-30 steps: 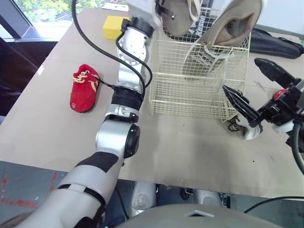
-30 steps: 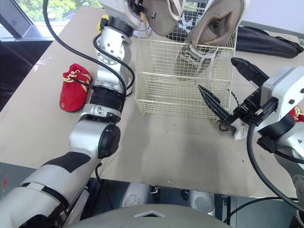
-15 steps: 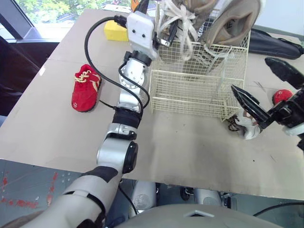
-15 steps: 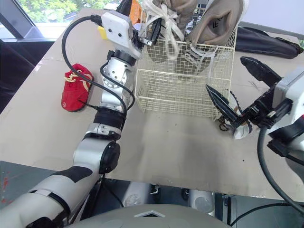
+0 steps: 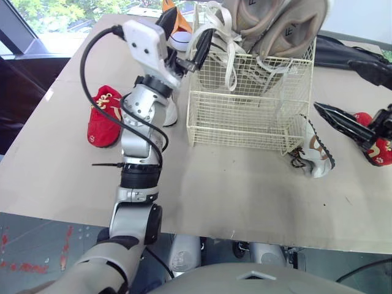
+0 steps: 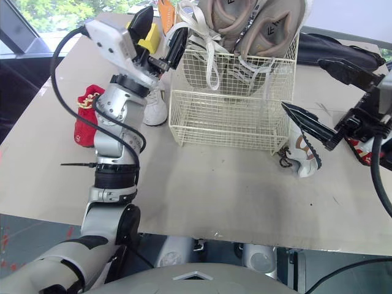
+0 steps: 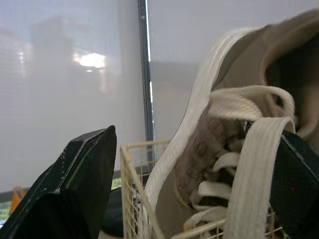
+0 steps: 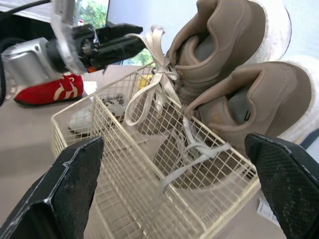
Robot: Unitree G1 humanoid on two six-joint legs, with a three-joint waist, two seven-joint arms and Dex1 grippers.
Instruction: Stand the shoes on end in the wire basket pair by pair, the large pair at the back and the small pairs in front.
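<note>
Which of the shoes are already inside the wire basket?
The large beige pair: both stand toes down inside the wire basket, and no other shoe is in it.

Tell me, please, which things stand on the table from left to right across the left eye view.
Red shoe → white shoe → wire basket → white-and-brown shoe → second red shoe. The tan pair stands inside the basket, so it has no place of its own.

Bright, even daylight; faint shadows.
</note>
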